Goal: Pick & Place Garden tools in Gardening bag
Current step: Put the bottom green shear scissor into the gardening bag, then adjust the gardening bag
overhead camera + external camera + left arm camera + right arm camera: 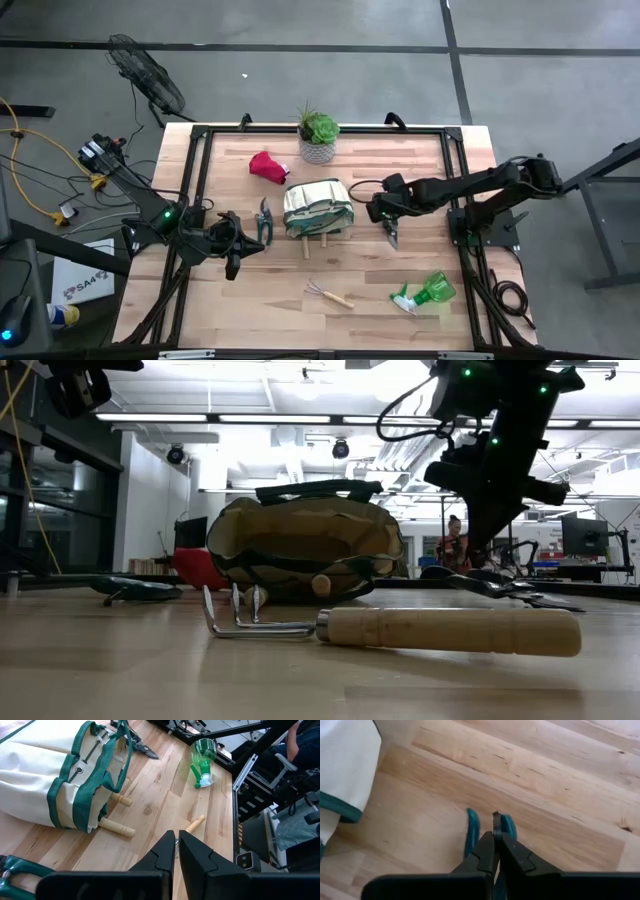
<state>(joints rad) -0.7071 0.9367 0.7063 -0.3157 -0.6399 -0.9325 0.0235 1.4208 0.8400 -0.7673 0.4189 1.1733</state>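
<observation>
The gardening bag [318, 208] lies on its side mid-table, and two wooden trowel handles [117, 827] stick out of its mouth toward the near edge. One pair of pruning shears [264, 222] lies left of the bag. My left gripper [240, 250] hovers shut just near of them, holding nothing. A second pair of shears [392, 236] lies right of the bag under my right gripper [495, 836], which is shut and points steeply down. A hand rake [330, 293] and a green spray bottle [428, 292] lie near the front edge. A red glove [268, 165] lies behind the bag. My right gripper comes from above with its shut fingertips between the shears' two teal handles [472, 830]. A thin dark part [496, 815] shows just past the tips. I cannot tell whether the fingers touch the shears.
A succulent in a white pot [318, 135] stands at the far edge behind the bag. A black frame [200, 160] borders the tabletop. Bare wood lies between the rake and the bag. A person [455, 540] stands far off in the room.
</observation>
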